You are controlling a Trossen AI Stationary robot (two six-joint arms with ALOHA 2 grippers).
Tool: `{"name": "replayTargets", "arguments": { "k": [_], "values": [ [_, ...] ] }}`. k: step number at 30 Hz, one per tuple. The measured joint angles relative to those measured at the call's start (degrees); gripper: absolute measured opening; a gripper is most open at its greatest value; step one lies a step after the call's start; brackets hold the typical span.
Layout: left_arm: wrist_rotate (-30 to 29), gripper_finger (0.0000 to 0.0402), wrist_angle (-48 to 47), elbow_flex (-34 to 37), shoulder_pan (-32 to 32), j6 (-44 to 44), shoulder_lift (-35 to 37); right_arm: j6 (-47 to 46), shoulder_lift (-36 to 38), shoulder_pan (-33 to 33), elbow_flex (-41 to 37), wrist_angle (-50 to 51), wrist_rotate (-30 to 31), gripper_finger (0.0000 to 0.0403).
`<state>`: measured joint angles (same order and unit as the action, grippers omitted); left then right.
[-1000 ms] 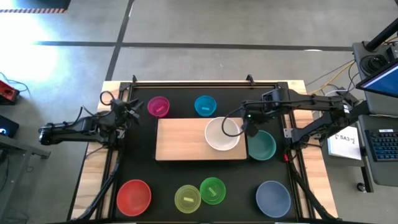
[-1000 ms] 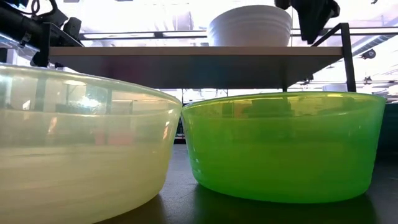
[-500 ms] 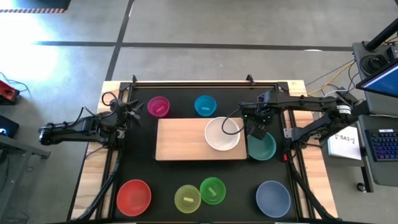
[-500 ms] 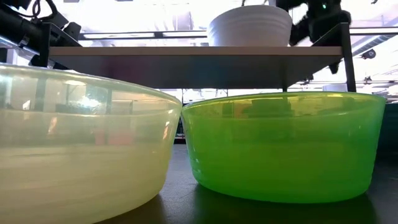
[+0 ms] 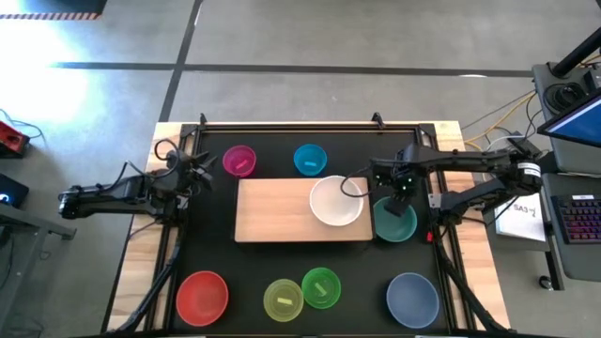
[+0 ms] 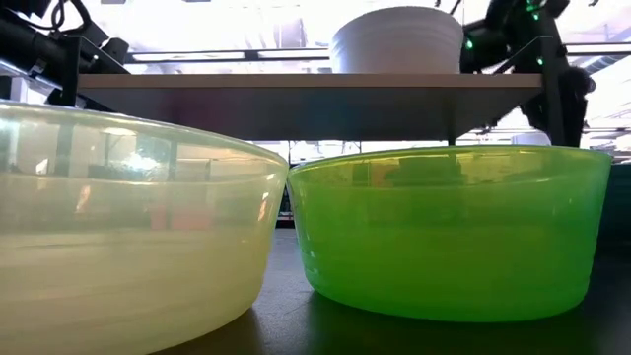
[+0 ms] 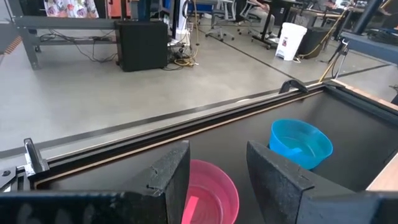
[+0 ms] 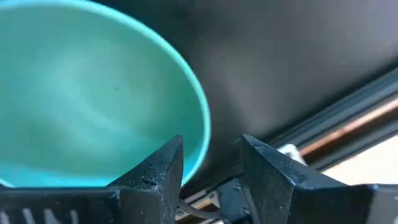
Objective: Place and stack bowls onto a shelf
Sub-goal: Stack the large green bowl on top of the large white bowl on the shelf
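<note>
The white bowl stands on the right end of the pale wood shelf, which the low view shows as a raised board carrying that bowl. The teal-green bowl sits on the black mat just right of the shelf. My right gripper hovers open over its far rim. In the right wrist view its fingers stand on either side of the teal rim, apart from it. My left gripper waits open at the table's left, facing the magenta bowl.
On the mat stand the magenta and cyan bowls behind the shelf. Along the near edge are the red, yellow-green, bright green and slate-blue bowls. The shelf's left half is bare.
My right gripper has moved from beside the white bowl's right rim toward the table's right edge, and now stands over the teal-green bowl; its wrist has turned on the way. The white bowl has stayed on the shelf.
</note>
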<state>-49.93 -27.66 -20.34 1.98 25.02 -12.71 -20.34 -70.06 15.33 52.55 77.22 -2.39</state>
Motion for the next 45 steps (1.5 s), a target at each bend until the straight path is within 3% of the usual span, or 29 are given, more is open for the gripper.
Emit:
{"name": "replayTargets", "arguments": {
  "k": [10,26,33,45],
  "values": [
    [0.0,0.0142,0.5,1.5,0.0,0.0,0.0,-3.1,-0.6,0.0,-6.7,-6.6,-0.6,0.0148],
    [0.0,0.0142,1.1,1.5,0.0,-0.4,0.0,0.2,-0.5,-0.1,-6.1,-8.9,-0.7,0.0144],
    [0.0,0.0142,1.0,1.5,0.0,-0.5,0.0,-5.5,0.4,0.0,-6.1,-9.0,-0.9,0.0141],
    [0.0,0.0142,1.0,1.5,0.0,-0.5,0.0,-7.1,6.6,0.0,-6.1,-9.0,-0.9,0.0141]
  ]
}}
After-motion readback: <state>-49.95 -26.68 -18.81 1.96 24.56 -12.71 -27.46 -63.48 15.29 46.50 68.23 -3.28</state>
